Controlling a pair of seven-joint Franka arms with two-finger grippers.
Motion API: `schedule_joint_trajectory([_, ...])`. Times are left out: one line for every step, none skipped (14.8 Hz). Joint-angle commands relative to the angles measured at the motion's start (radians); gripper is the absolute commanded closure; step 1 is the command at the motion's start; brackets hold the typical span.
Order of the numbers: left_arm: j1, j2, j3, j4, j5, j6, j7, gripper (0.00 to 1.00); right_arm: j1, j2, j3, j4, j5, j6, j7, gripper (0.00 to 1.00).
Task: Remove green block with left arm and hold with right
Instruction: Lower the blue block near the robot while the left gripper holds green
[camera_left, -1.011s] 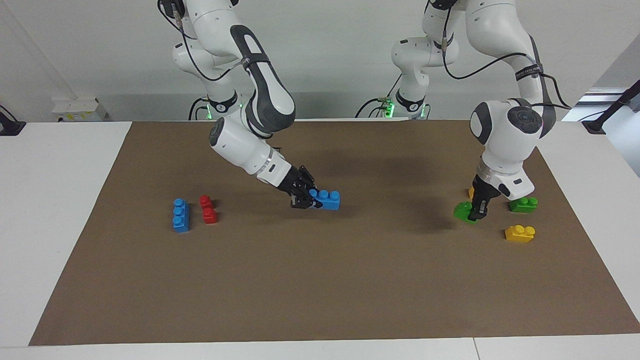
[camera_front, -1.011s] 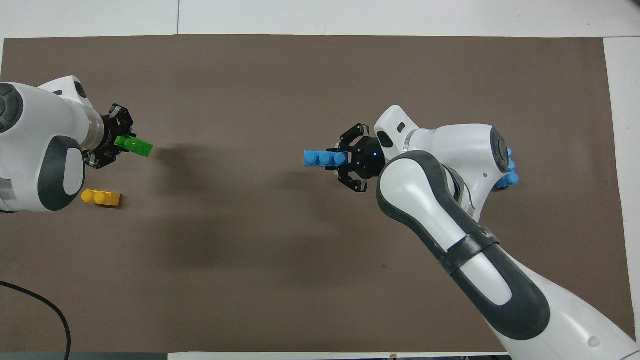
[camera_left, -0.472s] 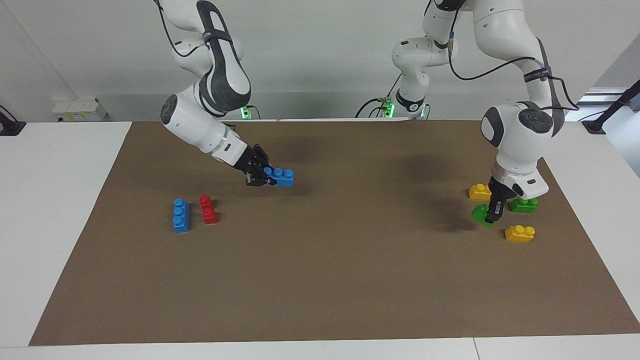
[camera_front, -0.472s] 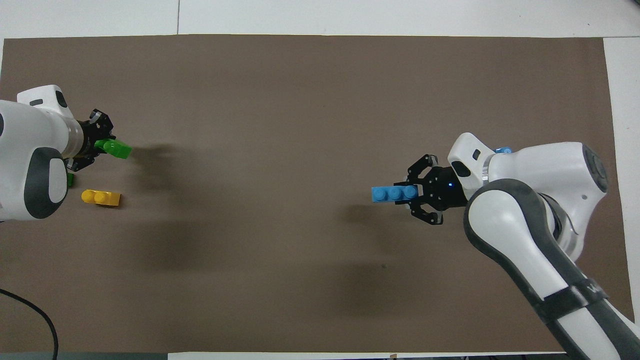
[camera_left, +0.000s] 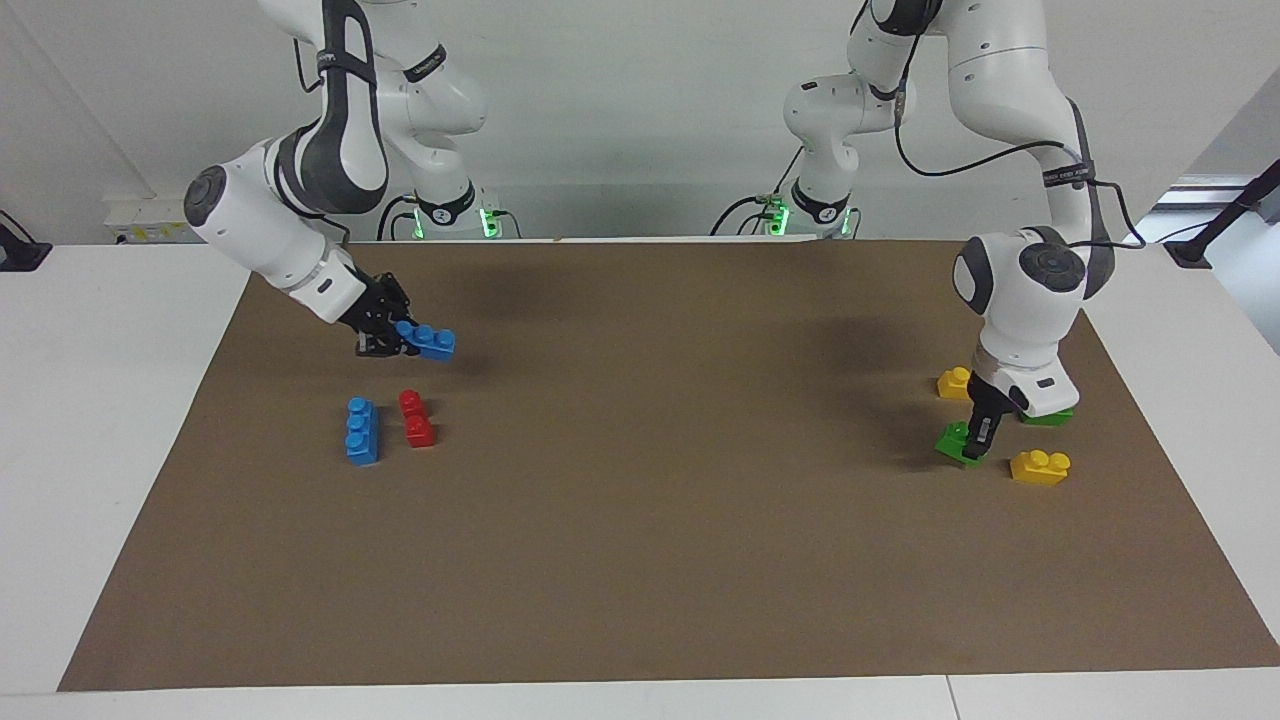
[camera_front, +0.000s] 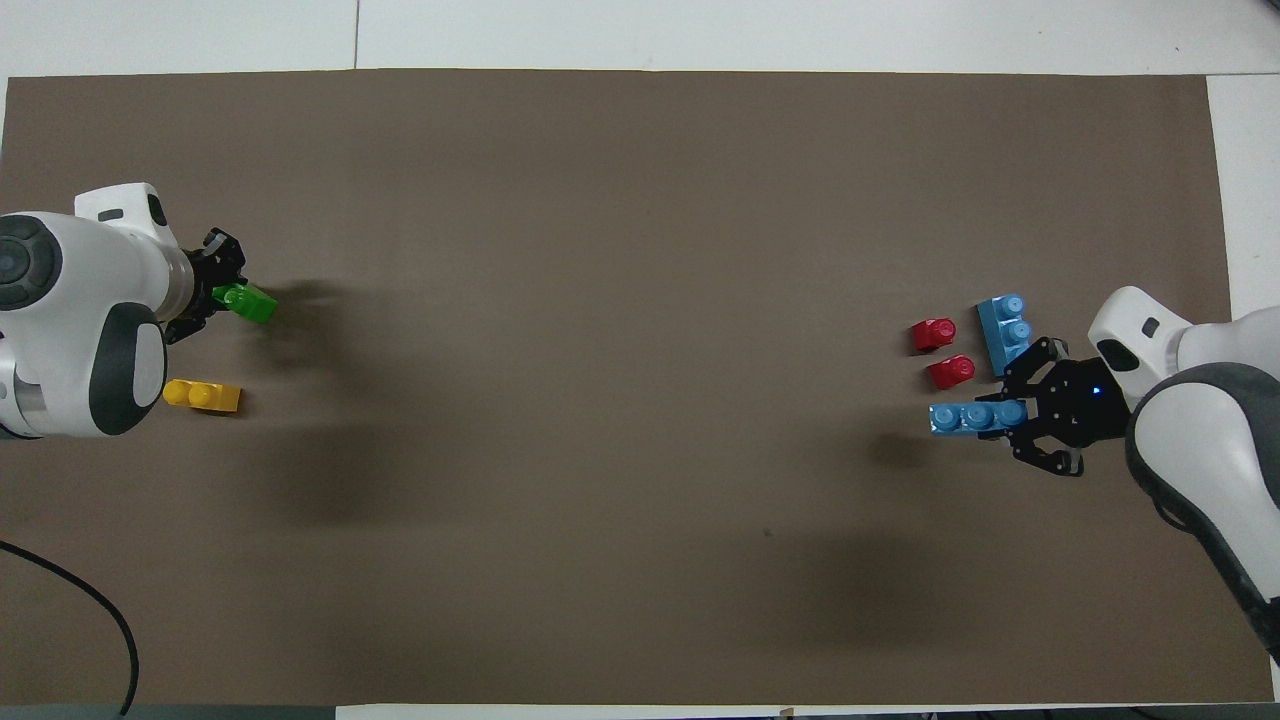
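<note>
My left gripper (camera_left: 979, 437) is shut on a green block (camera_left: 953, 441), a small two-stud brick held tilted, low over the mat at the left arm's end; both show in the overhead view, gripper (camera_front: 224, 295) and block (camera_front: 251, 304). A second green block (camera_left: 1050, 414) lies on the mat, partly hidden by the left hand. My right gripper (camera_left: 392, 338) is shut on a blue three-stud brick (camera_left: 431, 343) and holds it above the mat at the right arm's end; the overhead view shows this gripper (camera_front: 1016, 419) and brick (camera_front: 962, 418) too.
Two yellow bricks (camera_left: 1040, 467) (camera_left: 956, 383) lie beside the green blocks. Another blue brick (camera_left: 361, 431) and red bricks (camera_left: 417, 419) lie on the brown mat (camera_left: 660, 520) under the right gripper's area. A black cable (camera_front: 80, 610) lies at the left arm's end.
My right gripper has carried the blue brick from the middle of the mat toward the right arm's end. My left gripper has carried the green block toward the left arm's end and lower.
</note>
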Motion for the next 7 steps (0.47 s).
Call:
schedule_joint_trajectory([0.008, 0.02, -0.005, -0.009, 0.068, 0.046, 0.008, 1.0, -0.053, -0.064, 0.02, -0.099, -0.002, 0.031, -0.053, 0.85])
schedule_joint_trajectory([0.008, 0.025, -0.005, -0.009, 0.074, 0.052, 0.009, 1.0, -0.061, -0.075, 0.02, -0.125, 0.04, 0.048, -0.102, 0.85])
schedule_joint_trajectory([0.008, 0.026, -0.005, -0.009, 0.074, 0.053, 0.009, 1.0, -0.061, -0.089, 0.02, -0.151, 0.111, 0.06, -0.178, 0.85])
schedule_joint_trajectory([0.008, 0.026, -0.005, -0.009, 0.074, 0.053, 0.009, 1.0, -0.063, -0.104, 0.019, -0.184, 0.17, 0.069, -0.229, 0.85])
schedule_joint_trajectory([0.008, 0.026, -0.006, -0.009, 0.074, 0.055, 0.011, 1.0, -0.067, -0.121, 0.019, -0.21, 0.199, 0.066, -0.243, 0.85])
schedule_joint_trajectory([0.008, 0.026, -0.006, -0.009, 0.074, 0.055, 0.014, 1.0, -0.092, -0.135, 0.019, -0.234, 0.212, 0.06, -0.265, 0.85])
schedule_joint_trajectory([0.008, 0.026, -0.006, -0.009, 0.074, 0.053, 0.028, 1.0, -0.131, -0.147, 0.019, -0.254, 0.238, 0.054, -0.322, 0.85])
